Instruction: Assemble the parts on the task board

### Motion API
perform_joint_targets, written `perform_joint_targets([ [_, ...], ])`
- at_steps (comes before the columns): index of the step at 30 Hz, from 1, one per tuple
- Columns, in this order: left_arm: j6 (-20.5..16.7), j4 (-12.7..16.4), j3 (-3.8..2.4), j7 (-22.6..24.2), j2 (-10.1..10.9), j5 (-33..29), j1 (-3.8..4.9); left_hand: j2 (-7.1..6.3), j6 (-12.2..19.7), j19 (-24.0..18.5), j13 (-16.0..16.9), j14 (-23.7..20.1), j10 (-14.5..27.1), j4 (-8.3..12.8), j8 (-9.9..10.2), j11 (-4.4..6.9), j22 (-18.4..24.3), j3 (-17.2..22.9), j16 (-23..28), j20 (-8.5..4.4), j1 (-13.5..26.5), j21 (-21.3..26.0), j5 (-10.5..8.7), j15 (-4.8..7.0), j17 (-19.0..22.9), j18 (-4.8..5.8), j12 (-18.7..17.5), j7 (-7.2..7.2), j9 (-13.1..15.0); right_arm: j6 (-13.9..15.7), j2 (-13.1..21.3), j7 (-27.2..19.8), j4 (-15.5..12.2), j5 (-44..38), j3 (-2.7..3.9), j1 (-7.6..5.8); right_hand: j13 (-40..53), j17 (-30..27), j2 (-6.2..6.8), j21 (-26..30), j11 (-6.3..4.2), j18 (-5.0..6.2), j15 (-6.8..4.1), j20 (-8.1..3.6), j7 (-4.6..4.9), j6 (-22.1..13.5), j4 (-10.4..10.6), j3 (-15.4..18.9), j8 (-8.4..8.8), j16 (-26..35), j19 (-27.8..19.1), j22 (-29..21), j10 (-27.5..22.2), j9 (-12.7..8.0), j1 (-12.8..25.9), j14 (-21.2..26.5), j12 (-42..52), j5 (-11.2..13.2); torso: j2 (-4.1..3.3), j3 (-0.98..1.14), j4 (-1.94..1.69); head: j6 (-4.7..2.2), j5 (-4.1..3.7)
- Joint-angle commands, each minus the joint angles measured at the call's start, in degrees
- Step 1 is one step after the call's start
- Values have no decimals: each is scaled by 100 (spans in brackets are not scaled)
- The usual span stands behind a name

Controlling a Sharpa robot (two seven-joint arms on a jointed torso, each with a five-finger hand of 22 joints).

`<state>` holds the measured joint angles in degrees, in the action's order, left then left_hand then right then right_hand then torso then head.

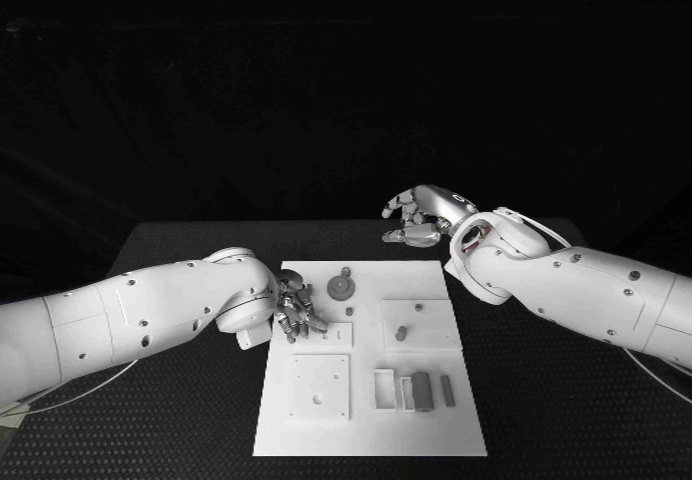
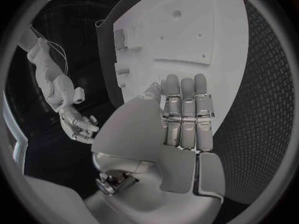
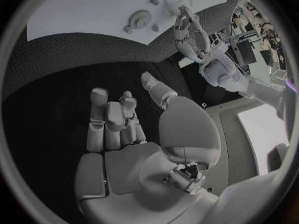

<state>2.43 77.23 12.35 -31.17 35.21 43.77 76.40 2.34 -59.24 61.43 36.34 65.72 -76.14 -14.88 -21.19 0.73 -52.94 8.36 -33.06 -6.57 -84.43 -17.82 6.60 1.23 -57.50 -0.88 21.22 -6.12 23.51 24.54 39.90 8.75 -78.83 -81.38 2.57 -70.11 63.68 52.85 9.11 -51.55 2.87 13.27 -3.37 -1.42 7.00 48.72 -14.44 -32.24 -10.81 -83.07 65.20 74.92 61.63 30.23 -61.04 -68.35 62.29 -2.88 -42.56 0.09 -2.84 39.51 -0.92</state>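
The white task board (image 1: 369,420) lies in the middle of the black table. On it are a round grey gear-like part (image 1: 342,288), small upright pegs (image 1: 401,330) and several grey blocks (image 1: 420,390) near its front. My left hand (image 1: 299,315) hovers over the board's left side, fingers pointing down; in the left wrist view its fingers (image 2: 186,114) are straight, side by side and empty above the board (image 2: 187,35). My right hand (image 1: 418,215) hangs over the table beyond the board's far right corner, fingers loosely bent (image 3: 115,122), holding nothing.
A square white plate (image 1: 319,387) with holes sits in the board's front left. Black table (image 1: 577,400) surrounds the board on all sides. The right wrist view shows the round part (image 3: 139,20) and my left hand (image 3: 187,27) farther off.
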Motion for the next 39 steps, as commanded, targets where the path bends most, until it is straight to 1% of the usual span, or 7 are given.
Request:
perform_joint_targets([
  [1,141,19,-1,-117,-10,268,4,-6,-355,18,13,-4,29,254,-266,57,-23,210,-39,-45,54,-27,36,20,11,-62,34,339,1931,16,-6,-69,-4,18,4,-5,-9,-7,10,22,28,173,26,-4,269,-228,-27,0,-12,13,23,39,-31,1,-49,22,23,9,3,-7,-13,44,-9],
  [13,196,-15,11,-140,-109,301,4,-22,-478,124,147,28,5,551,-382,149,-282,407,-464,-119,512,-136,312,97,108,-77,408,435,2252,-9,-26,-70,-26,18,6,-9,-14,-8,-2,23,27,173,26,-1,269,-225,-53,5,-15,14,20,43,-33,1,-61,25,25,8,11,-13,-17,126,-17],
  [16,191,-42,23,-155,-150,380,3,-1,-457,114,147,-66,102,1135,-371,157,-448,819,-710,-132,1139,-124,362,109,296,-68,598,440,2417,-23,-28,-67,-25,18,6,-9,-14,-8,-3,23,27,173,26,-1,269,-225,-55,6,-16,14,20,43,-34,1,-61,26,25,9,8,-10,-8,135,-21],
  [17,185,-54,25,-157,-163,409,3,9,-474,109,126,-117,97,1603,-357,152,-519,1158,-822,-125,1680,-94,372,112,417,-38,698,432,2482,-23,-28,-67,-25,18,6,-9,-14,-8,-3,23,27,173,26,-1,269,-225,-55,6,-16,14,19,43,-34,1,-61,26,25,9,8,-10,-8,135,-21],
  [22,183,-89,30,-154,-195,518,1,160,-578,293,14,-96,98,2948,-347,186,-755,2366,-1164,-163,3291,-105,448,139,719,-43,893,468,2628,-30,-30,-68,-24,18,6,-9,-15,-9,-6,24,27,173,26,0,269,-225,-59,8,-16,14,19,44,-35,1,-61,27,25,9,6,-6,-7,156,-37],
  [26,212,-97,30,-157,-210,571,1,166,-609,326,-4,-90,75,3085,-357,198,-822,2542,-1246,-174,3478,-104,526,145,782,-49,950,478,2670,-37,-31,-69,-21,18,6,-9,-16,-9,-10,24,27,173,26,1,269,-225,-62,9,-16,14,18,44,-35,0,-61,27,25,9,7,-4,-14,174,-46],
  [39,282,-52,42,-117,-253,1072,-1,157,-610,331,-16,-100,80,3117,-354,199,-853,2606,-1276,-176,3528,-98,563,146,813,-51,967,480,2686,-61,-26,-69,-45,20,6,-9,-20,-10,-21,27,27,173,26,5,269,-225,-71,17,-17,15,15,47,-38,0,-54,30,26,9,12,-6,-13,195,-64],
])
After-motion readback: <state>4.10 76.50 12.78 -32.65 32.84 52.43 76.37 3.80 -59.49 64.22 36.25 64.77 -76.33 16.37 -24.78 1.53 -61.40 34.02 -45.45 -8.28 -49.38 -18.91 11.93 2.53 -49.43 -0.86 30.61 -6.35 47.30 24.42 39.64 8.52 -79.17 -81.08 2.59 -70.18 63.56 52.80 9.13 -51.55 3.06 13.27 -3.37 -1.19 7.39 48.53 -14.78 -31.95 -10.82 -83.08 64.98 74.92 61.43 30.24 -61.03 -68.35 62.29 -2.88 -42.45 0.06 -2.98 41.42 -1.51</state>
